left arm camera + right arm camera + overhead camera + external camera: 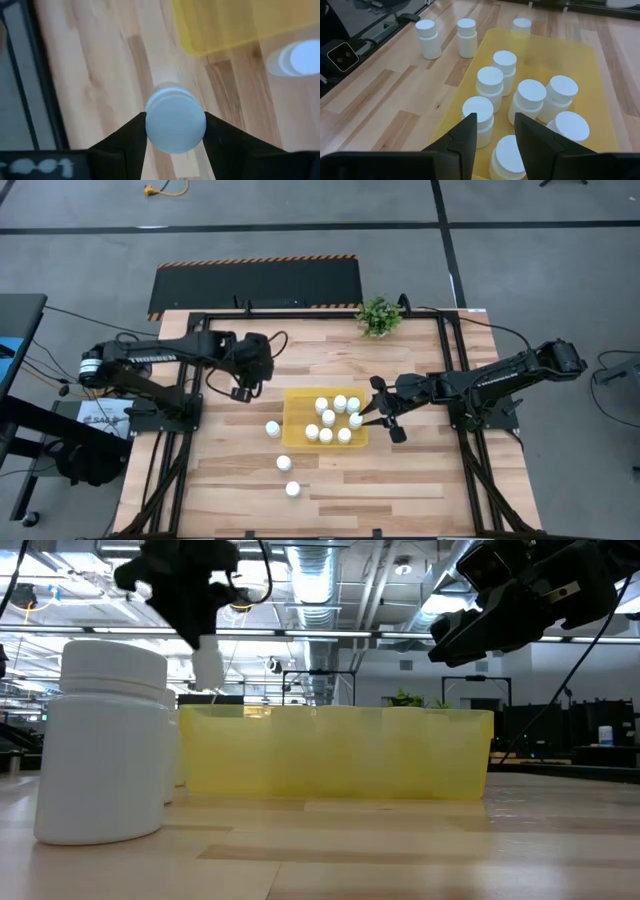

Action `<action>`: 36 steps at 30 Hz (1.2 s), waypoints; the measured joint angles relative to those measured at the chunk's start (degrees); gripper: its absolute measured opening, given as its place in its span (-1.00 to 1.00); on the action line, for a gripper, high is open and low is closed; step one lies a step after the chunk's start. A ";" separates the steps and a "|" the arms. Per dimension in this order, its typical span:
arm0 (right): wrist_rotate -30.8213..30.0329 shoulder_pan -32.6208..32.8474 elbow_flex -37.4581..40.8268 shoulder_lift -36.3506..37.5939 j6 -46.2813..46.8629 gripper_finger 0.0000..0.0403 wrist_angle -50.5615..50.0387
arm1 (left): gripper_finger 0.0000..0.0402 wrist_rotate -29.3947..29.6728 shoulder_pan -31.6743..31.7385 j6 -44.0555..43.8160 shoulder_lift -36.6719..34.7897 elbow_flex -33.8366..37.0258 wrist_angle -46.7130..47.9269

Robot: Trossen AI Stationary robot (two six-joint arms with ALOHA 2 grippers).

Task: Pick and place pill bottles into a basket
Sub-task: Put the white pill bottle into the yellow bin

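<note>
My left gripper (175, 131) squeezes a pill bottle (175, 122) up in the air, and the yellow basket (296, 402) is just to its right.

overhead camera looks straight down; low camera sits level at tabletop; wrist cameras look closely past their fingers; all share the yellow basket (300, 402).

8 white pill bottles (336, 420) stand in the yellow basket (296, 396); 3 stand on wood, 1 (175, 122) held aloft.

About eleven pill bottles (328, 418), one basket (292, 420)
</note>
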State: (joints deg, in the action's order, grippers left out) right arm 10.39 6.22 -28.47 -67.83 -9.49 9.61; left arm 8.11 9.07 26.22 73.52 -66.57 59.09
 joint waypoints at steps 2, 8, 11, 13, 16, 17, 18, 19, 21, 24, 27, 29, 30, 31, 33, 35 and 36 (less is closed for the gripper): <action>0.01 0.00 0.00 0.00 -0.03 -0.38 0.00 | -0.21 -0.11 0.32 0.30 0.58 -2.25 0.60; 0.07 0.00 0.00 0.00 -1.49 -0.38 -0.11 | -0.21 -3.63 1.22 1.37 4.61 -8.47 1.74; 0.17 0.00 0.00 0.00 -1.59 -0.38 -0.13 | -0.21 -4.52 1.22 2.25 8.21 -11.69 2.15; 0.17 0.00 0.00 0.00 -2.22 -0.38 -0.33 | -0.21 -4.86 1.22 3.35 10.81 -13.72 2.10; 0.18 0.00 0.00 0.00 -2.57 -0.38 -0.51 | -0.21 -6.80 1.22 4.09 14.89 -16.49 1.95; 0.22 0.00 0.00 0.00 -2.57 -0.38 -0.60 | -0.21 -7.63 1.22 4.11 16.14 -17.25 1.78; 0.22 0.00 0.01 0.00 -2.59 -0.38 -0.61 | -0.21 -8.39 1.22 4.11 17.41 -17.98 1.81; 0.24 0.00 0.00 0.00 -2.68 -0.38 -0.62 | -0.21 -9.15 1.22 4.11 18.56 -18.67 1.87; 0.26 0.00 0.02 0.00 -3.05 -0.38 -0.94 | -0.21 -10.65 1.03 4.22 20.51 -19.68 1.47; 0.27 0.00 0.02 0.00 -3.08 -0.38 -1.57 | -0.21 -12.10 0.40 4.26 22.66 -20.32 0.07; 0.30 0.01 0.02 0.00 -3.17 -0.38 -2.32 | -0.21 -13.23 -0.55 4.25 23.66 -20.32 -0.95; 0.31 0.00 0.02 0.00 -3.18 -0.38 -2.65 | -0.21 -13.46 -1.13 4.22 24.22 -20.34 -2.42; 0.35 0.02 0.02 0.00 -3.20 -0.38 -2.71 | -0.21 -13.49 -1.32 4.22 24.30 -20.32 -2.76; 0.37 0.02 0.02 0.00 -3.20 -0.38 -2.71 | -0.21 -13.50 -1.60 4.20 24.27 -20.32 -3.12; 0.37 0.02 0.02 0.00 -3.30 -0.38 -2.75 | -0.21 -13.48 -2.02 4.05 24.15 -19.98 -5.14; 0.65 0.04 0.02 0.00 -4.15 -0.38 -2.75 | -0.21 -13.48 -2.35 3.03 24.15 -19.17 -5.57; 0.98 0.04 0.02 0.00 -4.46 -0.38 -2.77 | -0.21 -13.58 -2.52 2.58 24.17 -18.71 -5.58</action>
State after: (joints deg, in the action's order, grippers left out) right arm 11.37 6.26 -28.45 -67.83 -13.95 6.83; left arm -5.46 6.55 28.79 97.69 -85.29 53.51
